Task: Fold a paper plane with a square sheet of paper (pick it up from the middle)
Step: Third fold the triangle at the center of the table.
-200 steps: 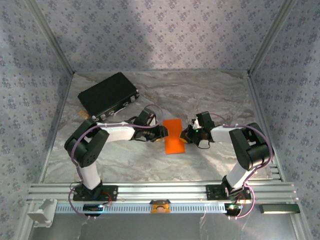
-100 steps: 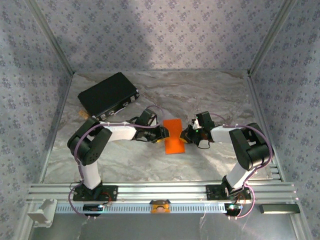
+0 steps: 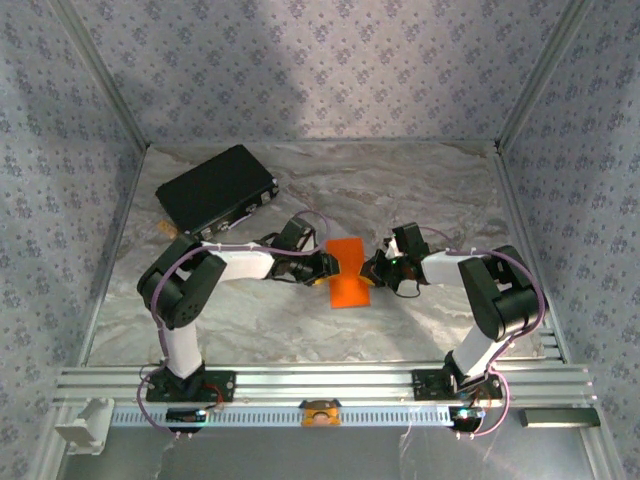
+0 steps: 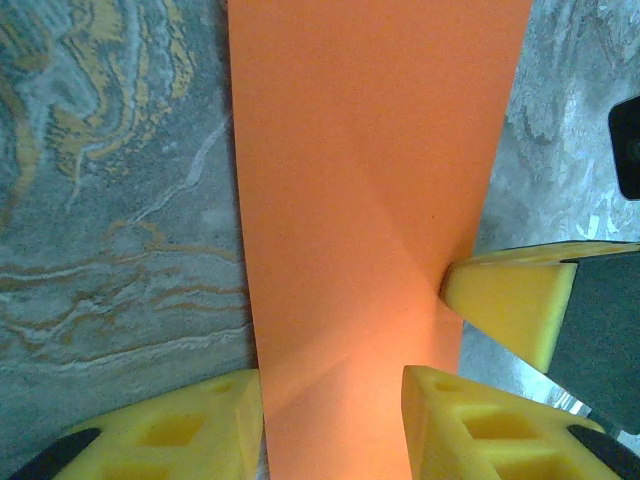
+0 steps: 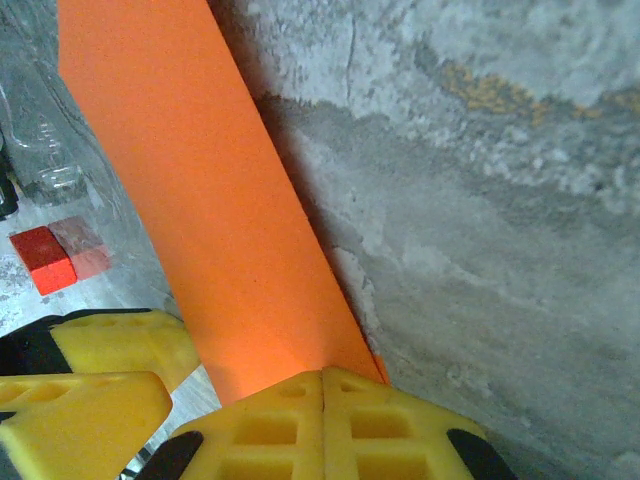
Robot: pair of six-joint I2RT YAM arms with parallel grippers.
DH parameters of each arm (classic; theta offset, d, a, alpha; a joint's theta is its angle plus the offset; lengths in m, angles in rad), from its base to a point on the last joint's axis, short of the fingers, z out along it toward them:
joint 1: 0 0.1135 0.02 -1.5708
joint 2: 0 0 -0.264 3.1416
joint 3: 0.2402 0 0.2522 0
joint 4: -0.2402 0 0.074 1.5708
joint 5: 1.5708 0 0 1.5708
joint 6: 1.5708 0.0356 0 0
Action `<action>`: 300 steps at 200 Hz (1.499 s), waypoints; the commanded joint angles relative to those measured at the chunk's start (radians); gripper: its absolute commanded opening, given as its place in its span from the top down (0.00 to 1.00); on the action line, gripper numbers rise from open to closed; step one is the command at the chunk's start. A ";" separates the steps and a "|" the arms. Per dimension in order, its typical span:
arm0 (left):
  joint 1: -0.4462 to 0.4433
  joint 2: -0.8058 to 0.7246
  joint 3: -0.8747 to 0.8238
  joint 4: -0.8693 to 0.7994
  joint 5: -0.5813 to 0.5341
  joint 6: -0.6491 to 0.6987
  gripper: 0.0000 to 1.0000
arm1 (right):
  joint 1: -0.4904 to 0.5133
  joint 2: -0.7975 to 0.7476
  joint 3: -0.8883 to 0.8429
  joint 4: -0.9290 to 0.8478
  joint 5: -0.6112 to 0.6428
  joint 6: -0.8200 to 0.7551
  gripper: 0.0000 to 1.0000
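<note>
The square sheet of paper (image 3: 349, 276) is bright orange and lies on the marble table, folded to a narrow strip with diagonal creases (image 4: 370, 150). My left gripper (image 3: 322, 268) reaches it from the left. Its yellow jaws stand apart astride the strip's near end (image 4: 332, 388), the right finger over the paper. My right gripper (image 3: 374, 268) comes from the right and is shut. Its joined fingertips (image 5: 322, 380) sit against the paper's edge (image 5: 200, 180), which rises a little and casts a shadow. One right finger (image 4: 505, 300) touches the strip's right edge.
A black case (image 3: 217, 190) lies at the back left of the table. A small red block (image 5: 42, 260) sits on the table beyond the paper in the right wrist view. Patterned walls and metal rails enclose the table (image 3: 430, 190).
The left arm's elbow has shifted slightly to the right. The paper and both grippers stay where they were.
</note>
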 commanded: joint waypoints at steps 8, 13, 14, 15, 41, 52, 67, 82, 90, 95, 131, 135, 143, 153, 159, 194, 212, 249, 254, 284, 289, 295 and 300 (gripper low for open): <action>-0.010 -0.018 0.000 0.058 0.017 -0.015 0.60 | 0.007 0.024 -0.028 -0.077 0.055 0.004 0.93; -0.009 -0.021 -0.004 0.063 0.015 -0.018 0.60 | 0.007 0.024 -0.028 -0.077 0.055 0.004 0.93; -0.009 -0.021 -0.005 0.065 0.015 -0.019 0.60 | 0.007 0.024 -0.028 -0.078 0.055 0.005 0.93; -0.009 -0.022 -0.006 0.066 0.015 -0.021 0.60 | 0.008 0.023 -0.028 -0.078 0.055 0.003 0.93; -0.002 -0.029 -0.030 0.113 0.010 -0.049 0.60 | 0.006 0.024 -0.030 -0.078 0.052 0.002 0.93; -0.003 -0.032 -0.034 0.111 0.004 -0.051 0.60 | 0.006 0.022 -0.029 -0.077 0.051 0.002 0.93; -0.001 -0.038 -0.042 0.111 -0.005 -0.054 0.60 | 0.005 0.019 -0.029 -0.078 0.050 0.001 0.92; 0.002 -0.043 -0.045 0.110 -0.007 -0.054 0.62 | 0.004 0.015 -0.032 -0.073 0.048 0.001 0.92; 0.003 -0.045 -0.045 0.109 -0.008 -0.054 0.64 | 0.004 0.011 -0.038 -0.053 0.042 0.004 0.92; 0.002 -0.045 -0.045 0.107 -0.010 -0.053 0.66 | 0.004 0.007 -0.044 -0.038 0.037 0.009 0.92; 0.002 -0.047 -0.046 0.113 -0.004 -0.054 0.77 | 0.001 -0.039 -0.067 0.027 0.020 0.011 0.89; 0.003 -0.048 -0.045 0.113 -0.003 -0.054 0.78 | 0.001 -0.044 -0.068 0.031 0.019 0.011 0.88; 0.004 -0.048 -0.044 0.111 -0.003 -0.054 0.81 | 0.001 -0.053 -0.071 0.040 0.017 0.010 0.87; 0.005 -0.049 -0.044 0.113 -0.004 -0.054 0.85 | 0.002 -0.065 -0.075 0.051 0.015 0.011 0.85; 0.004 -0.050 -0.044 0.114 -0.002 -0.055 0.87 | 0.004 -0.070 -0.077 0.057 0.013 0.010 0.85; 0.008 -0.058 -0.050 0.114 0.006 -0.054 0.95 | 0.002 -0.107 -0.089 0.086 0.005 0.005 0.79; 0.015 -0.070 -0.055 0.113 0.010 -0.054 0.96 | 0.005 -0.146 -0.089 0.071 0.020 -0.020 0.70; 0.045 -0.099 -0.056 0.047 0.047 -0.019 0.96 | 0.049 -0.222 -0.036 -0.038 0.077 -0.121 0.45; 0.050 -0.104 -0.057 0.040 0.049 -0.013 0.96 | 0.062 -0.229 -0.027 -0.054 0.094 -0.137 0.45; 0.078 -0.124 -0.065 0.011 0.073 0.002 0.96 | 0.166 -0.280 -0.007 -0.056 0.219 -0.250 0.46; 0.081 -0.126 -0.064 0.004 0.073 0.005 0.96 | 0.190 -0.286 -0.009 -0.045 0.240 -0.279 0.47; 0.085 -0.129 -0.063 -0.006 0.073 0.008 0.96 | 0.218 -0.290 -0.014 -0.026 0.257 -0.336 0.47; 0.086 -0.129 -0.062 -0.010 0.074 0.009 0.96 | 0.245 -0.296 -0.019 -0.010 0.268 -0.381 0.48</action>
